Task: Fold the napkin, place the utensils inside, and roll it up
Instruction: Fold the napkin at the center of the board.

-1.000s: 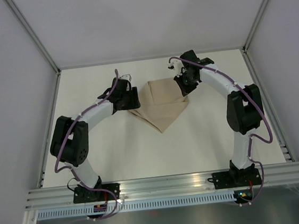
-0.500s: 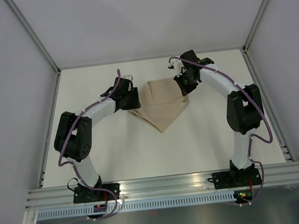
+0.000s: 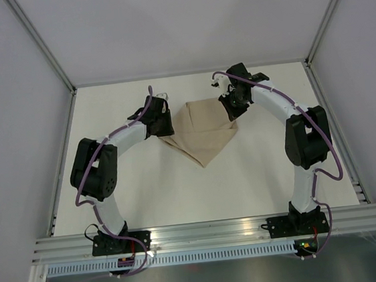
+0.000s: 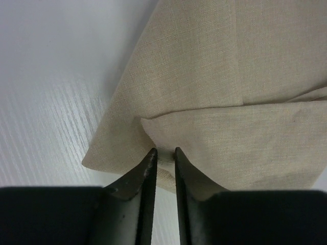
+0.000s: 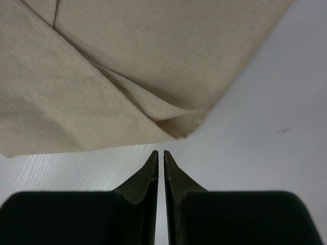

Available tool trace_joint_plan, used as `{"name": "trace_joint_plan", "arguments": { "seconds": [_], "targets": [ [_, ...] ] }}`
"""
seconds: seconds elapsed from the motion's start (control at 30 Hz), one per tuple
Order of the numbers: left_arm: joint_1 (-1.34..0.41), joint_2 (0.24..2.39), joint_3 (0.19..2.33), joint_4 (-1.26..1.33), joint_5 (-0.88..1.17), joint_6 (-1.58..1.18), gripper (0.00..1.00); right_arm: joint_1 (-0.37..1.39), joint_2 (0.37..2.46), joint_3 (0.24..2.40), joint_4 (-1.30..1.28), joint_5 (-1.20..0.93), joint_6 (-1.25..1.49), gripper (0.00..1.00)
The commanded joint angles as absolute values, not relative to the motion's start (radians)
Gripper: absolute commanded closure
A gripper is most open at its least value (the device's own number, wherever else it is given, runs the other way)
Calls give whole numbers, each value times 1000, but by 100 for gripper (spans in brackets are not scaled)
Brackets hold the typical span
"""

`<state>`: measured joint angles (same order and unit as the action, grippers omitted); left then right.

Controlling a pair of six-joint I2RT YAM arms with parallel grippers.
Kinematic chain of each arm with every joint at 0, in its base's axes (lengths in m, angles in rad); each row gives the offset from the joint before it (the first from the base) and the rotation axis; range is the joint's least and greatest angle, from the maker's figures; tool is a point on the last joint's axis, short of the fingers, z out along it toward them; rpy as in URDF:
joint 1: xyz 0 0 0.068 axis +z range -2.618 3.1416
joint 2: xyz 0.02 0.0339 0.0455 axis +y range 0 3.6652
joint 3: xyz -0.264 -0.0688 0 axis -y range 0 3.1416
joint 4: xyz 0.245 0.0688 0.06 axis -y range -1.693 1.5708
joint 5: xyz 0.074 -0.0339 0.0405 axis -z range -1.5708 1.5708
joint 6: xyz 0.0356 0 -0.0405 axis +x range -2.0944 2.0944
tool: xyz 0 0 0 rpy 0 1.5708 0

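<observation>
The left gripper [image 4: 163, 151] has narrowed from wide to a slim gap over the napkin's [image 4: 230, 76] corner fold; I cannot tell whether it pinches the cloth. The right gripper [image 5: 161, 153] stays nearly closed and empty. On the worktop [image 3: 246, 182], the napkin lies at the left gripper's 3 o'clock and the right's 8 o'clock.

Napkin [image 5: 127, 66] covers the upper left, folded in overlapping layers, with its layered corner pointing down. Fingers [image 5: 145, 178] sit just below that corner, not touching it, almost pressed together with nothing in the thin slit between. White desk [image 5: 265, 132] lies right of the napkin.
</observation>
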<state>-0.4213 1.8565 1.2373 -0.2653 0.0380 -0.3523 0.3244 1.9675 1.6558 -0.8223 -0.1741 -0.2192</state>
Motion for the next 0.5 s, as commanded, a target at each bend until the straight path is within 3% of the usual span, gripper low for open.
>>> {"name": "trace_joint_plan", "arguments": {
  "seconds": [0.0, 0.27, 0.47],
  "targets": [
    [-426, 1867, 1273, -278, 69, -342, 77, 325, 1945, 1663, -813, -144, -199, 87],
    [-426, 1856, 1293, -282, 61, -333, 98, 324, 1942, 1660, -810, -144, -198, 87],
    [-426, 1827, 1312, -281, 20, -330, 98, 324, 1936, 1661, -808, -140, -199, 87]
  ]
}}
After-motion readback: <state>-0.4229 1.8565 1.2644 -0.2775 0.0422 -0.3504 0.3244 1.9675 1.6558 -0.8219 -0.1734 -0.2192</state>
